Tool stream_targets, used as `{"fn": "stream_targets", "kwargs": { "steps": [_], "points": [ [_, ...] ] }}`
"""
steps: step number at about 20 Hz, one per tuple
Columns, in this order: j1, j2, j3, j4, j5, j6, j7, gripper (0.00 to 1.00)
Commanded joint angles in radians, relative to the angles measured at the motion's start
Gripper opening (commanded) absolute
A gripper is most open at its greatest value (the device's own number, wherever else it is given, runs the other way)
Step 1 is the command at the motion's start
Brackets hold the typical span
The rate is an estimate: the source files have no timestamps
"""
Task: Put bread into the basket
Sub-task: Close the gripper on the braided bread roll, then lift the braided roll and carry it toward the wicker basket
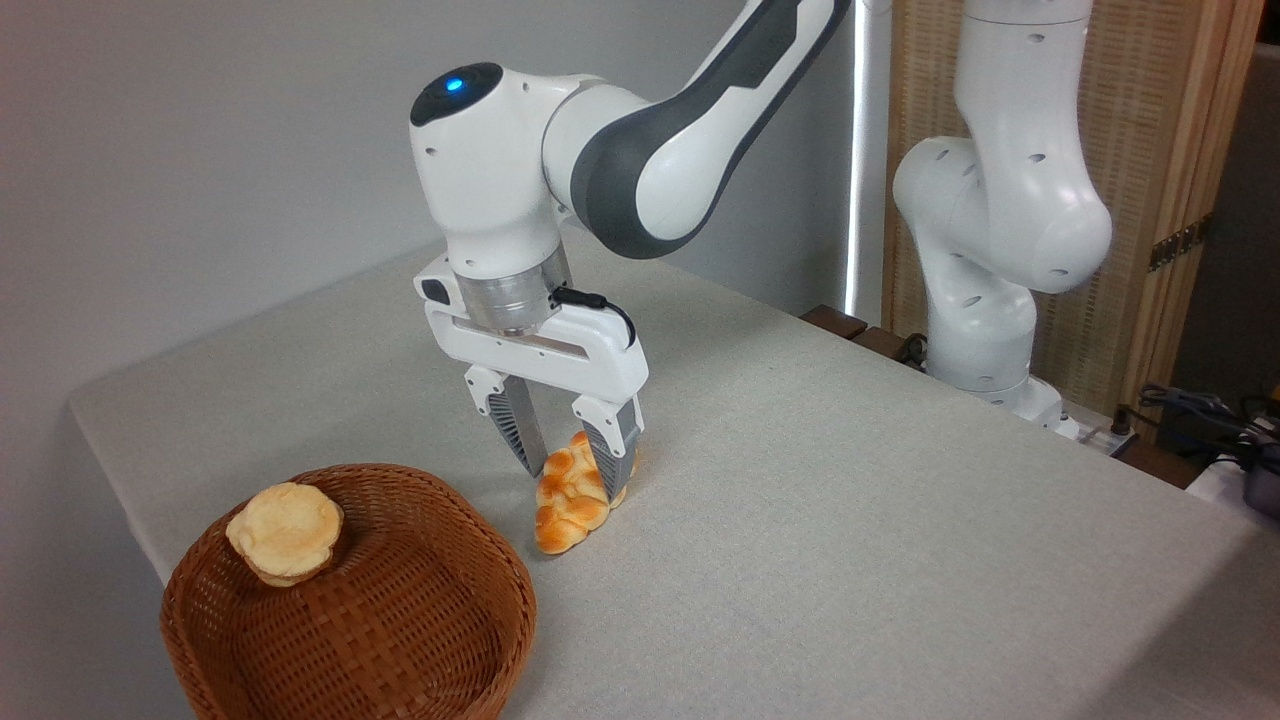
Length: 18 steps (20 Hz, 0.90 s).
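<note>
While the gripper (573,478) straddles the bread (572,497) at frame centre, fingers wide, contact unclear: clamp mid-loaf firmly, lift above the basket (470,560) rim lower left.

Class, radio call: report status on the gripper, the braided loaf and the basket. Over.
Gripper down at table, fingers straddling the bread. Bread on cloth, not lifted. Basket beside it, round bun inside it. Path clear. Over.

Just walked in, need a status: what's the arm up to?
The Panda's claw is down on the table, its two fingers either side of the braided bread, which still seems to rest on the cloth. The wicker basket sits just left of it, with a pale round bun inside it. Nothing has been lifted yet.
</note>
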Motion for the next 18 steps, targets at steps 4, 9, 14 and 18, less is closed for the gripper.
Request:
{"fn": "stream_targets", "kwargs": {
  "steps": [4, 9, 14, 18],
  "points": [
    [-0.008, 0.009, 0.002, 0.019, 0.007, 0.007, -0.007, 0.64],
    [-0.009, 0.008, 0.002, 0.019, 0.007, 0.007, -0.001, 0.45],
    [-0.009, 0.008, 0.002, 0.018, 0.007, 0.006, -0.001, 0.48],
    [-0.009, 0.003, 0.002, 0.018, 0.007, -0.008, 0.001, 0.48]
  ]
}}
